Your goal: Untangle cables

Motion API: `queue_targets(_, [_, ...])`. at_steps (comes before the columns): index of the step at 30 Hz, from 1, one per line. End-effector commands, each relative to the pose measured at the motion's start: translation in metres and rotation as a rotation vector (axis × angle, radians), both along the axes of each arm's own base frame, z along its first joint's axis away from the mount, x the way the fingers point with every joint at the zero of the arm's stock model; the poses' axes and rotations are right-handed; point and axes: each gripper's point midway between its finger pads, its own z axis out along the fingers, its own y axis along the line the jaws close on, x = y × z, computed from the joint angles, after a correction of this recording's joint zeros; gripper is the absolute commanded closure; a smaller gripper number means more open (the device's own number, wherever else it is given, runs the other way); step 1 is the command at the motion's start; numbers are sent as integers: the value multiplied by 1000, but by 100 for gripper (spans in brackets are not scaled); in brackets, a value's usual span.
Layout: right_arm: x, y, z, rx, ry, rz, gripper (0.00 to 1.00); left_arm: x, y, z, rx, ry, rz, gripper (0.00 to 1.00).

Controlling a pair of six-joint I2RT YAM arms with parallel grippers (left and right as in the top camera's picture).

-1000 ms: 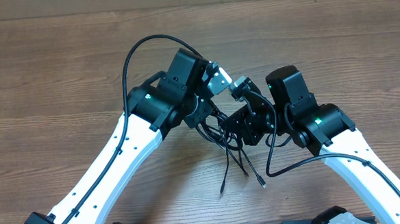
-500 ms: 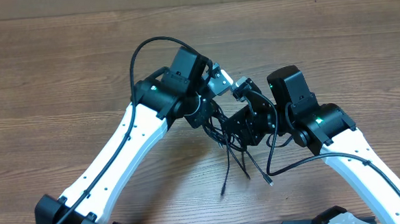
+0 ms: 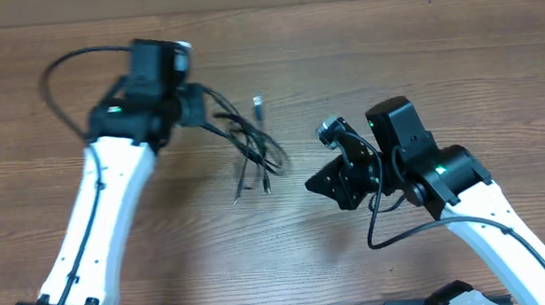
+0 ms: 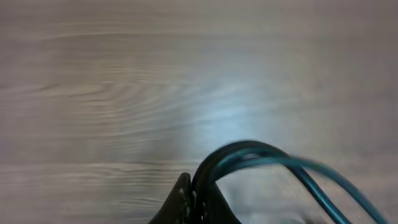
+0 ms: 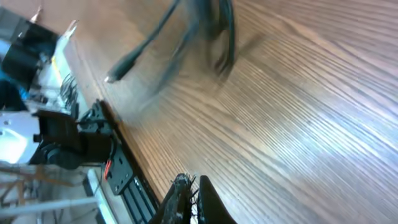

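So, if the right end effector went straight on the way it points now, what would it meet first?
Probably the cables, held by the left end effector; only bare table lies between, though depth is unclear.

cables (image 3: 250, 142) are looking plain black | table (image 3: 455, 64) is showing warm brown with streaky wood grain | left arm (image 3: 107, 208) and right arm (image 3: 505, 229) are sporting white shells, black joints | tiny light (image 3: 437, 170) is glowing green on each
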Motion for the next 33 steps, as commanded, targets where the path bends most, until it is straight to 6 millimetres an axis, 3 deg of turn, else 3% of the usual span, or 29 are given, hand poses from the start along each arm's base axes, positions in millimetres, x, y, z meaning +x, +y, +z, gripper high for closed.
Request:
queue_targets(1, [22,-30,-6,-125,8,-249,96,1,23,26,-139,-56,104,96])
queue_targets(5, [39,-90,-32,-350,98,-692,96,2,32,35,-189,-87,110,96])
queue_targets(7, [38,-105,-37,-390,134,-816,94,2,14,43,-250,-102,7,96])
queue_targets(8, [38,-105,-37,-377,154,-841,85,-1,-9,50,-294,-126,-162,96])
queue_targets(12, [41,-78,-27,-251,173,-755,59,-40,-88,89,-484,-262,-754,96])
queue_targets(13, [42,-69,-23,-216,167,-714,55,-48,-97,96,-520,-286,-826,96])
queue_targets(17, [43,-31,1,-41,141,-527,36,-60,-114,107,-580,-317,-926,96])
queue_targets(21, [49,-19,16,45,133,-508,9,-62,-116,110,-602,-303,-909,96])
queue_targets(27, [65,-12,28,137,160,-583,4,-72,-128,122,-620,-310,-925,96])
queue_targets(33, [88,8,29,216,175,-617,0,-87,-155,136,-609,-329,-967,96])
